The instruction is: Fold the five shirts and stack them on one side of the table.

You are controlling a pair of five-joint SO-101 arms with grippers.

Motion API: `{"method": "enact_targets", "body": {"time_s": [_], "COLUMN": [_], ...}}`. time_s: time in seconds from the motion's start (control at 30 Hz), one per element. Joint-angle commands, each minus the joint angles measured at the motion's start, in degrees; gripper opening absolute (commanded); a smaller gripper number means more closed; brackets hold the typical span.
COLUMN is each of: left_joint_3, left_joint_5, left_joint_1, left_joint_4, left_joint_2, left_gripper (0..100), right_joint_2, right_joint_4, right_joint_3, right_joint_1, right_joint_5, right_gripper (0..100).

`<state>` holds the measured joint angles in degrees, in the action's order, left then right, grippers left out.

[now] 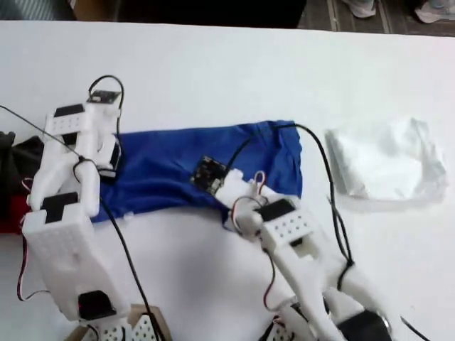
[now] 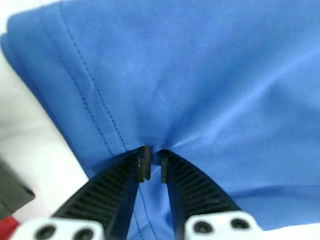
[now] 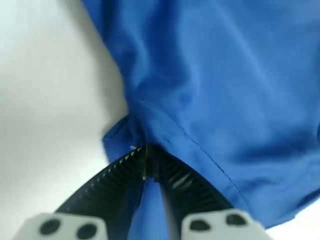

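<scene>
A blue shirt [image 1: 178, 167] lies folded into a long strip across the middle of the white table [image 1: 213, 71]. My left gripper [image 2: 152, 162] is shut on the blue shirt [image 2: 200, 75], pinching a fold of cloth near a stitched hem. In the high view the left arm [image 1: 78, 153] stands at the strip's left end. My right gripper [image 3: 150, 162] is shut on the blue shirt [image 3: 225, 75] at its edge, beside bare table. The right arm [image 1: 274, 220] sits at the strip's near edge. A folded white shirt [image 1: 387, 160] rests at the right.
Dark and red cloth [image 1: 13, 185] lies bunched at the table's left edge behind the left arm. Black cables [image 1: 323, 163] trail over the blue shirt and between it and the white shirt. The far half of the table is bare.
</scene>
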<state>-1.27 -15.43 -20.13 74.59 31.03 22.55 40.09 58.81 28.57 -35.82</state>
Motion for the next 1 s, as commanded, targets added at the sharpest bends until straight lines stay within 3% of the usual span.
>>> {"method": "enact_targets", "body": {"time_s": [0.0,0.2,0.53,0.73,0.97], "left_joint_3": [-1.63,-1.71,-1.71,-1.63,-1.54], "left_joint_5": [0.62,0.62,0.44,0.44,0.44], "left_joint_1": [0.26,0.35,0.35,0.35,0.35], "left_joint_4": [-2.37,-2.37,-2.37,-2.37,-2.37], "left_joint_2": [0.79,0.79,0.79,0.79,0.79], "left_gripper": [7,7,7,7,7], "right_joint_2": [-8.22,-13.23,2.59,6.90,5.49], "right_joint_4": [-1.71,4.44,22.73,18.95,8.92], "right_joint_3": [-5.71,-13.89,-13.80,-5.98,-1.32], "right_joint_1": [-2.59,-5.41,-1.10,6.46,5.67], "right_joint_5": [0.62,0.70,1.05,1.14,4.48], "right_gripper": [2.4,2.2,2.2,2.2,2.2]}}
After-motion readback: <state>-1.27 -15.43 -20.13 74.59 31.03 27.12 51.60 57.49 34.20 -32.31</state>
